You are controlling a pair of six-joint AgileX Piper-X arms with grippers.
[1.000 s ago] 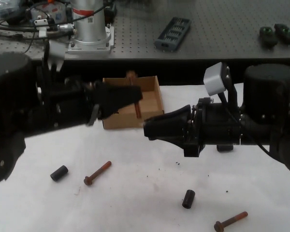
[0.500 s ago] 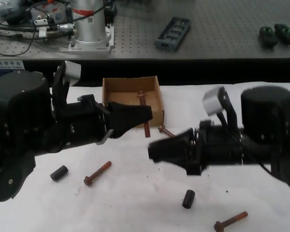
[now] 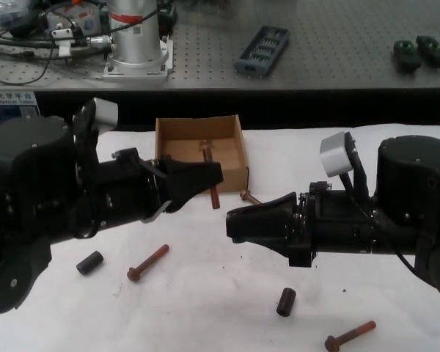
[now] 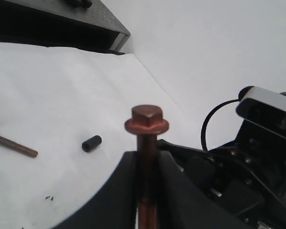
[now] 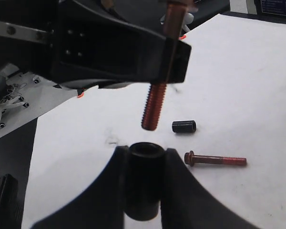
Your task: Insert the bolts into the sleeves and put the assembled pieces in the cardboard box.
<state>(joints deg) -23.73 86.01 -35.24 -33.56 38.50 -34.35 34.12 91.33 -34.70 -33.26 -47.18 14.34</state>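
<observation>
The left gripper (image 4: 146,161) is clamped on an upright copper bolt (image 4: 147,121), its threaded tip just above the black sleeve (image 5: 144,186) pinched in the right gripper (image 5: 145,152), near the cardboard box (image 3: 198,128).

Bright, even light with faint, soft shadows.

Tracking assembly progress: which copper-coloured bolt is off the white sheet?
The copper-coloured bolt held upright in the left gripper, above the right gripper's black sleeve; the other bolts lie flat.

Bolt (image 4: 147,125) in left gripper (image 3: 213,176), just above sleeve (image 5: 144,179) in right gripper (image 3: 233,222), box (image 3: 198,128) behind both, loose sleeve (image 3: 286,301) near right gripper
</observation>
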